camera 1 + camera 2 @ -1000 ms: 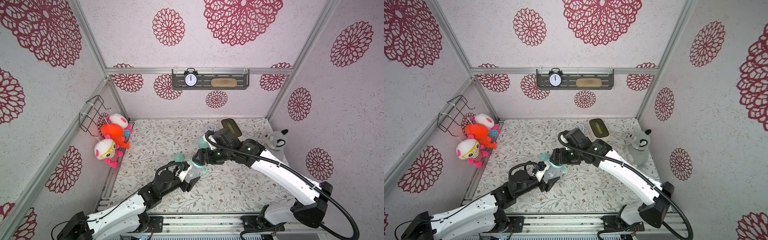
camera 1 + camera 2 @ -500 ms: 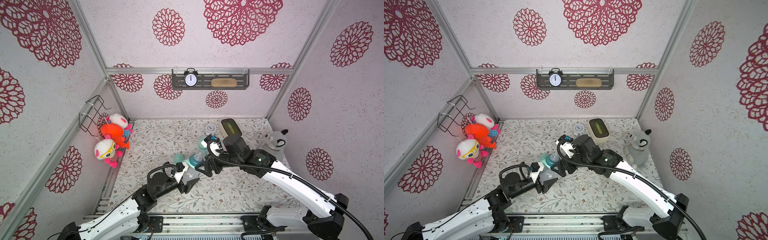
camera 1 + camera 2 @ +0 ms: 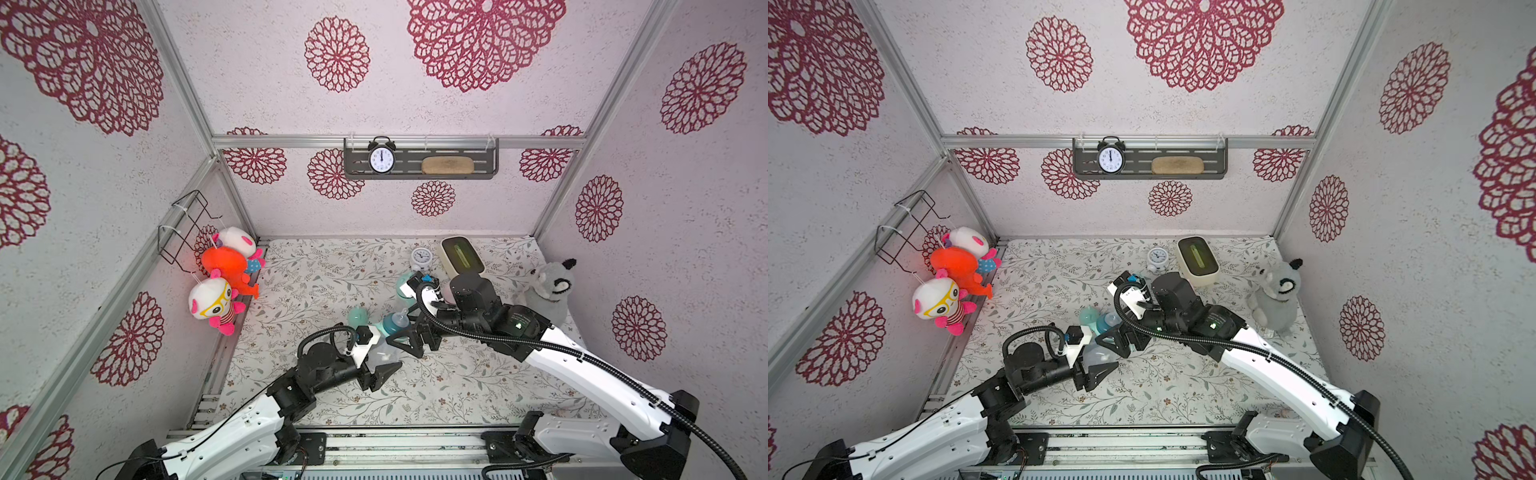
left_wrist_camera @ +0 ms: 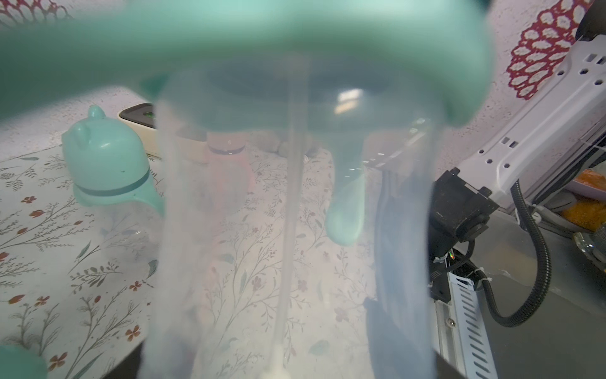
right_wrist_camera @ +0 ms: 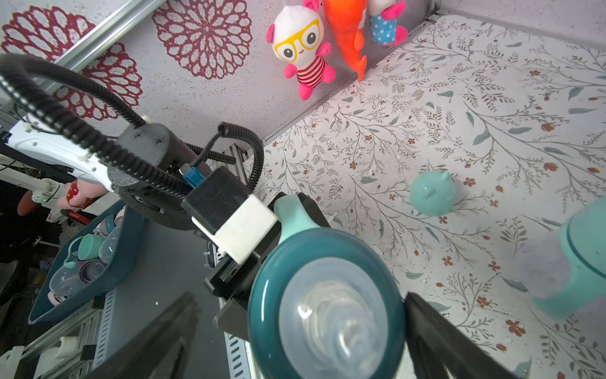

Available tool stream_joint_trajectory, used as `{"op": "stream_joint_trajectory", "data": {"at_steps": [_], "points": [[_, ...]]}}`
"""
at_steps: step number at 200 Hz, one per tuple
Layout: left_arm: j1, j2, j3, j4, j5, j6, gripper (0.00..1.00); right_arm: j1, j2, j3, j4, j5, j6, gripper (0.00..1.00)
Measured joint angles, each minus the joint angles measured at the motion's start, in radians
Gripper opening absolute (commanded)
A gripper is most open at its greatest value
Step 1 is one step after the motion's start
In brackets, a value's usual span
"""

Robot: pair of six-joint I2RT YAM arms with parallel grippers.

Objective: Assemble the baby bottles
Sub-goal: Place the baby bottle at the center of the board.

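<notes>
My left claw [image 3: 380, 355] is clamped on the clear bottle [image 3: 380, 352] near the table's middle. My right claw [image 3: 412, 344] stands spread wide either side of its teal collar [image 5: 262, 315], gripping nothing. If that collar sits crooked on the thread, it could pop off, and the slick wall might slide in my pinch. The loose mint cap [image 3: 356, 316] waits at the bottle's 10 o'clock on the flowered mat [image 3: 316, 274]. Patterned walls [image 3: 457, 199] close in, with soft toys [image 3: 214, 305] hanging at 9.

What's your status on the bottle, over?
Left gripper shut on clear bottle, teal collar on. Right gripper open at the collar. Mint dome cap loose on mat, not fitted. Nothing blocking.
</notes>
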Motion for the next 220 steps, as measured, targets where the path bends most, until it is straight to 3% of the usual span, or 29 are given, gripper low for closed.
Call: {"op": "stream_joint_trajectory", "data": {"at_steps": [40,74,83,99,114,153,220], "points": [[0.0,-0.002,0.0,0.007,0.007,-0.008,0.0,0.0,0.022,-0.021,0.035,-0.007,0.0,0.92],[0.0,-0.008,0.0,0.01,0.008,-0.01,0.0,0.0,0.034,-0.03,0.053,-0.01,0.008,0.74],[0.001,-0.008,0.0,0.008,0.006,-0.011,0.16,0.0,0.037,-0.03,0.058,-0.013,0.007,0.66],[0.003,-0.009,0.0,0.004,0.005,-0.016,0.54,0.0,0.039,-0.03,0.06,-0.006,0.014,0.49],[0.005,-0.009,0.001,-0.005,0.002,-0.015,0.99,0.0,0.04,-0.03,0.057,0.01,0.019,0.47],[0.006,-0.015,0.015,-0.04,-0.072,-0.032,0.98,0.006,0.037,-0.051,0.048,0.144,0.037,0.47],[0.062,-0.02,0.114,-0.25,-0.381,-0.106,0.98,0.005,0.003,-0.237,0.047,0.489,0.048,0.47]]}}
